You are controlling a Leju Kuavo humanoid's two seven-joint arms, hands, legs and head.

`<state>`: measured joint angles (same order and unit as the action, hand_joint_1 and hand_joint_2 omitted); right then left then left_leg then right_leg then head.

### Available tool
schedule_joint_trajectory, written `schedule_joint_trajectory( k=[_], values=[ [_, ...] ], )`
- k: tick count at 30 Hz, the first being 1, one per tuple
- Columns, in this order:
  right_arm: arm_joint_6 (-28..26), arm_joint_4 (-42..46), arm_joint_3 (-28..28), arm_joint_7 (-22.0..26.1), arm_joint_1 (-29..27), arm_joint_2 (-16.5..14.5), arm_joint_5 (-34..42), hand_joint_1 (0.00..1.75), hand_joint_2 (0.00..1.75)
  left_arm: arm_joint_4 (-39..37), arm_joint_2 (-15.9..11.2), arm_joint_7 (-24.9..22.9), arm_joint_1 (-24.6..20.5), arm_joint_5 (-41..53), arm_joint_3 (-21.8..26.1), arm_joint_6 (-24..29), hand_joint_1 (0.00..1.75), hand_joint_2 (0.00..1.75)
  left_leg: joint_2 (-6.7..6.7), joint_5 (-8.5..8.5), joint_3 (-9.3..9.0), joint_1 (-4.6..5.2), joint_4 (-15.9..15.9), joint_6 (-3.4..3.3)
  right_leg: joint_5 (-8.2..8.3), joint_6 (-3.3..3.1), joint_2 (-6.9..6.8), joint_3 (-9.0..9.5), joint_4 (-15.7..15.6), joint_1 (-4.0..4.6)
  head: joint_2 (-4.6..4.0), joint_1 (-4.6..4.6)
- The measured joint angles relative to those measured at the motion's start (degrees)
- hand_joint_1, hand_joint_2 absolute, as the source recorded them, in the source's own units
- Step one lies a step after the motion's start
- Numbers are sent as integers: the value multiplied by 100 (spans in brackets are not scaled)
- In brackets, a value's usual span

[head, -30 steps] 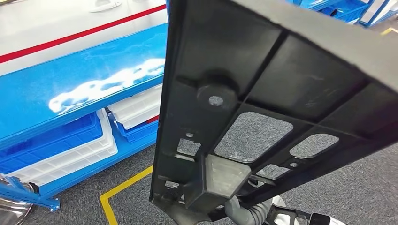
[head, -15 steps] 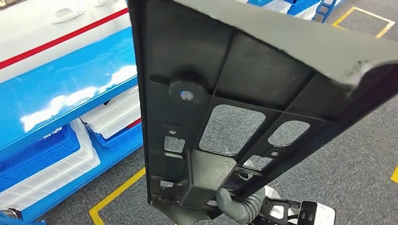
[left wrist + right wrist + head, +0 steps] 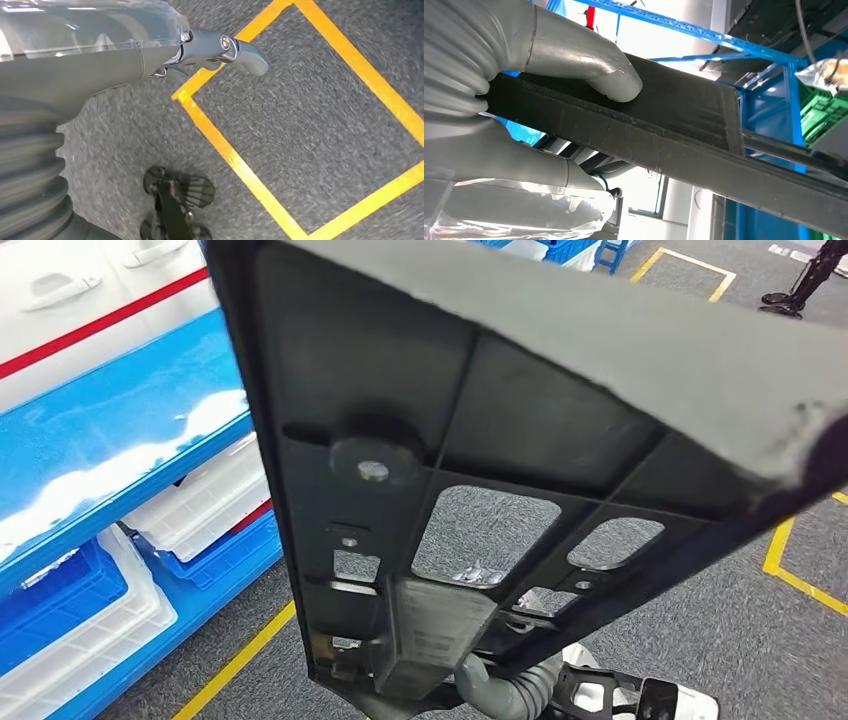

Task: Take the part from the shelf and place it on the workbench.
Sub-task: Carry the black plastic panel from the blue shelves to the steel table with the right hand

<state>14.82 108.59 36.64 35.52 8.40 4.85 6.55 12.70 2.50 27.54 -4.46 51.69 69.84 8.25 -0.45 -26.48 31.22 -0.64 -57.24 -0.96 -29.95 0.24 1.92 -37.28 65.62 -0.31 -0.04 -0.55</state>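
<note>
A large black plastic part point(image 3: 480, 470), ribbed and with several cut-outs, stands tilted close in front of the head camera and hides much of the scene. My right hand point(image 3: 510, 685) grips it at its lower end. In the right wrist view the thick grey thumb point(image 3: 589, 60) presses on the part's edge point(image 3: 684, 130), and the other fingers wrap it from the opposite side. My left hand point(image 3: 215, 47) hangs over the grey carpet with its thumb stretched out and nothing in it.
A blue shelf point(image 3: 110, 440) runs along the left, with white and blue bins point(image 3: 200, 505) on its lower level and white panels point(image 3: 60, 285) above. Yellow tape lines point(image 3: 235, 665) mark the carpet. A dark stand point(image 3: 800, 280) is far right.
The whole view has swung: the shelf has slid to the left and more open floor shows on the right. The part stays in my right hand's grip.
</note>
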Motion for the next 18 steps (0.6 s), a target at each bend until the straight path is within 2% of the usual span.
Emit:
schedule_joint_trajectory(
  k=[2, 3, 4, 5, 6, 8, 9, 10, 11, 12, 14, 16, 17, 18],
  values=[
    [46, -3, 3, 1, 10, -2, -22, 171, 175, 0, 2, -52, 19, 20, -26, -94, 0, 175, 144, 2, 19, 22, -1, -21, -326, 29, -111, -330, 717, -18, 0, 7],
    [70, -6, 5, 2, 9, -2, -45, 171, 175, 0, 4, -72, 24, 36, -40, -167, 0, 175, 218, 1, 25, 29, -4, -23, -367, 41, -127, -411, 911, -31, 0, 8],
    [84, -8, 11, 7, 9, -2, -74, 171, 175, 0, 10, -83, 25, 51, -54, -242, 0, 175, 287, -1, 29, 32, -10, -22, -302, 49, -143, -387, 896, -42, 0, 8],
    [87, -9, 19, 20, 10, -3, -113, 171, 175, 0, 21, -93, 24, 65, -68, -314, 0, 175, 350, -5, 29, 33, -17, -17, -147, 50, -182, -244, 653, -49, 0, 8],
    [81, -7, 28, 40, 10, -5, -154, 171, 175, 0, 35, -111, 22, 72, -80, -372, 0, 175, 406, -13, 26, 34, -27, -7, 40, 42, -271, -18, 256, -49, 0, 8],
    [53, 1, 43, 84, 15, -16, -236, 171, 175, 0, 59, -182, 25, 90, -97, -491, 0, 175, 504, -39, 26, 58, -57, 35, 252, -3, -491, 350, -442, -3, 0, 6],
    [27, 7, 47, 96, 15, -25, -278, 171, 175, 0, 64, -234, 29, 97, -102, -572, 0, 175, 551, -49, 25, 69, -68, 62, 276, -31, -546, 424, -607, 21, 0, 5],
    [-2, 10, 51, 102, 14, -33, -326, 171, 175, 0, 69, -291, 33, 102, -104, -667, 0, 175, 599, -54, 22, 79, -71, 89, 264, -58, -532, 422, -647, 46, 0, 3],
    [-30, 14, 54, 109, 10, -39, -384, 171, 175, 0, 77, -350, 34, 102, -106, -772, 0, 175, 651, -55, 14, 78, -70, 116, 284, -89, -459, 409, -658, 40, 0, 2],
    [-52, 15, 57, 128, 6, -43, -445, 171, 175, 0, 87, -402, 31, 101, -110, -867, 0, 175, 639, -80, 12, 67, -88, 148, 302, -117, -403, 406, -676, 31, 0, 2],
    [-64, 15, 60, 186, 7, -49, -542, 171, 175, -1, 118, -457, 30, 101, -121, -972, 0, 175, 431, -283, 103, 40, -338, 206, 346, -181, -296, 405, -715, -1, 0, 0],
    [-29, 15, 61, 252, 2, -59, -584, 171, 175, -2, 147, -447, 48, 93, -130, -951, 0, 175, 171, -670, 387, 17, -1011, 242, 370, -215, -191, 392, -721, -8, 0, -2],
    [11, 15, 61, 282, -9, -63, -590, 171, 175, -2, 159, -422, 63, 80, -131, -903, 0, 175, 122, -829, 554, 11, -1395, 253, 375, -221, -128, 381, -715, -5, 0, -3],
    [64, 14, 61, 315, -23, -63, -589, 171, 175, -2, 168, -390, 76, 64, -131, -842, 0, 175, 103, -890, 667, 5, -1651, 262, 378, -223, -58, 373, -706, -3, 0, -2]
  ],
)
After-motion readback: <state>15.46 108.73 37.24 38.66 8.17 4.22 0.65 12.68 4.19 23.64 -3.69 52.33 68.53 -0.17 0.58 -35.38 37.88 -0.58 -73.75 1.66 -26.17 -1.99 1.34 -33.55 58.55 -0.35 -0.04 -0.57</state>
